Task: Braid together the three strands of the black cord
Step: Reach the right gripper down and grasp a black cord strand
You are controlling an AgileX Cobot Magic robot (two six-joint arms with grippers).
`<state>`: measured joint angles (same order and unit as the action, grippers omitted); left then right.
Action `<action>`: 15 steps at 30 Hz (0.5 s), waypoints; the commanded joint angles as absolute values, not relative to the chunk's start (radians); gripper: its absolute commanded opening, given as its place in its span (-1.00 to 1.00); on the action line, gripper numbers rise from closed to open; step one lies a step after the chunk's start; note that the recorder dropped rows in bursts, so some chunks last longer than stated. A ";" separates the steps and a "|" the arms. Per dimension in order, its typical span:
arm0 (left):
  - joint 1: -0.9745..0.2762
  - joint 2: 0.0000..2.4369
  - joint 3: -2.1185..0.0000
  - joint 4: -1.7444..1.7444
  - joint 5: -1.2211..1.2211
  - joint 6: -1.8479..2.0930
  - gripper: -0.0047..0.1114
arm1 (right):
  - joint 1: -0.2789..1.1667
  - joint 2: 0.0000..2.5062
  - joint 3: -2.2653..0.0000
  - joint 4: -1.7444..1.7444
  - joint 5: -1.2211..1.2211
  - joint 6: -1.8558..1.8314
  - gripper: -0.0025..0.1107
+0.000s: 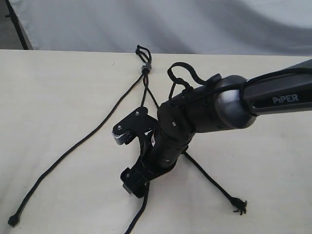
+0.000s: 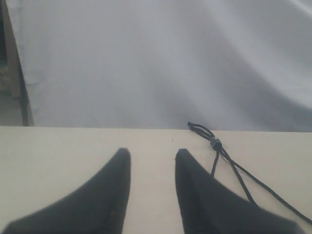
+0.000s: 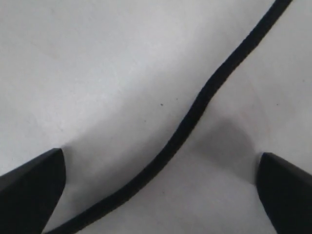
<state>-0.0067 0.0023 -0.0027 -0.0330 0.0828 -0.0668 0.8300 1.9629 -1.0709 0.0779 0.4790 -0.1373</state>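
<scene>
The black cord lies on the cream table, its grey band (image 1: 146, 67) at the far side with short loops (image 1: 141, 49) beyond it. From the band the three strands fan out toward me. The left strand (image 1: 73, 146) ends in a knot at the near left. The right strand (image 1: 214, 183) ends in a frayed tip. The middle strand (image 3: 195, 112) runs under my right gripper (image 1: 126, 158), which points down, open wide and astride it, gripping nothing. My left gripper (image 2: 152, 156) is open and empty, hovering left of the band (image 2: 215, 143).
The right arm (image 1: 273, 100) reaches in from the right and covers the middle of the cord. A pale cloth backdrop (image 1: 170, 24) hangs behind the table's far edge. A dark post (image 2: 22, 97) stands at the far left.
</scene>
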 commanded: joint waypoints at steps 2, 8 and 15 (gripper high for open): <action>-0.012 0.000 0.000 -0.028 0.071 -0.068 -0.38 | 0.828 2.003 -1.069 0.077 0.544 -0.184 0.56; -0.012 0.000 0.000 -0.028 0.071 -0.068 -0.38 | 0.828 2.003 -1.106 0.077 0.589 -0.176 -0.68; -0.012 0.000 0.000 -0.028 0.071 -0.068 -0.38 | 0.828 2.003 -1.265 0.081 0.631 -0.163 -0.95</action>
